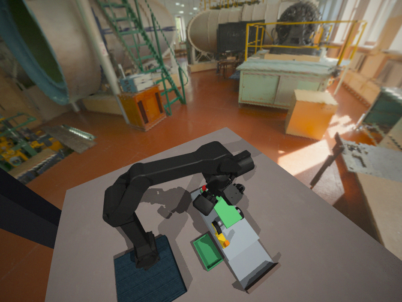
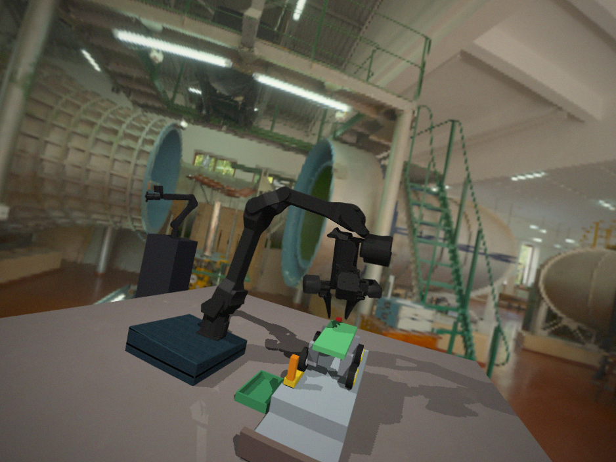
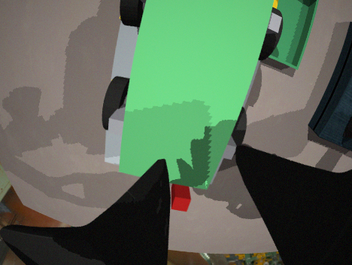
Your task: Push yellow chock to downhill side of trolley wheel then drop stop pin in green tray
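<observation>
The trolley [image 1: 229, 214] [image 2: 334, 340] [image 3: 200, 51], with a green deck and black wheels, stands on the grey ramp [image 1: 248, 248] [image 2: 310, 405]. The red-headed stop pin [image 1: 203, 188] [image 2: 338, 318] [image 3: 181, 199] sticks up at its uphill end. The yellow chock [image 1: 222, 240] [image 2: 293, 373] with its orange handle sits against the downhill side of the wheel nearest the tray. My gripper [image 2: 338, 312] [image 3: 201, 159] is open and empty. It hangs just above the pin, one finger on each side, not touching it. The green tray [image 1: 207, 252] [image 2: 251, 392] [image 3: 294, 31] is empty beside the ramp.
The arm's dark blue base plate [image 1: 145, 279] [image 2: 178, 345] lies left of the tray. A dark lip [image 1: 261, 276] [image 2: 258, 449] closes the ramp's low end. The table edge runs close behind the ramp's uphill end.
</observation>
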Available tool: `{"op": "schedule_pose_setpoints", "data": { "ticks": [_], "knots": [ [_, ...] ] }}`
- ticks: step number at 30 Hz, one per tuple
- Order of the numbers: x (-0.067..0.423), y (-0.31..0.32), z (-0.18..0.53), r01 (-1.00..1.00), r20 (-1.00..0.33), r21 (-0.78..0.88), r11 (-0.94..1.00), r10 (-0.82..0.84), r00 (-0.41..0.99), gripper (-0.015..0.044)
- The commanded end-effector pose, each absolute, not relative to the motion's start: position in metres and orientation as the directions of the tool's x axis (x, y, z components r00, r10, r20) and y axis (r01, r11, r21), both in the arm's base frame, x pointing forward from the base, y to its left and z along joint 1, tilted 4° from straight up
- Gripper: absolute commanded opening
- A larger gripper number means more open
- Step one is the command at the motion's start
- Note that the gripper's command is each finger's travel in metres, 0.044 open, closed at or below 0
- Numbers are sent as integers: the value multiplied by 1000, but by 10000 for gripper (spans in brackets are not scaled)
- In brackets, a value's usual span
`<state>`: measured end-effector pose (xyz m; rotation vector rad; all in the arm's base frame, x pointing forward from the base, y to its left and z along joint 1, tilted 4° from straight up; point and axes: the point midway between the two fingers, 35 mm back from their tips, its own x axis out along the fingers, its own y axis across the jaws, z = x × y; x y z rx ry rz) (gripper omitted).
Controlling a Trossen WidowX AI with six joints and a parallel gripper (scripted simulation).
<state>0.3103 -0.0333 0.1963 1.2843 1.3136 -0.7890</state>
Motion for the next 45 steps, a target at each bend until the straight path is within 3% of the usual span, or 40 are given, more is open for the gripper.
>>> {"op": "schedule_pose_setpoints", "data": {
  "ticks": [1, 9, 45],
  "knots": [
    [314, -14, 200, 980, -950, 185, 73, 269, 160, 190],
    [315, 22, 208, 982, -938, 88, -168, 318, 139, 190],
    [320, 35, 174, 981, -937, 86, -173, 320, 138, 190]
  ]
}}
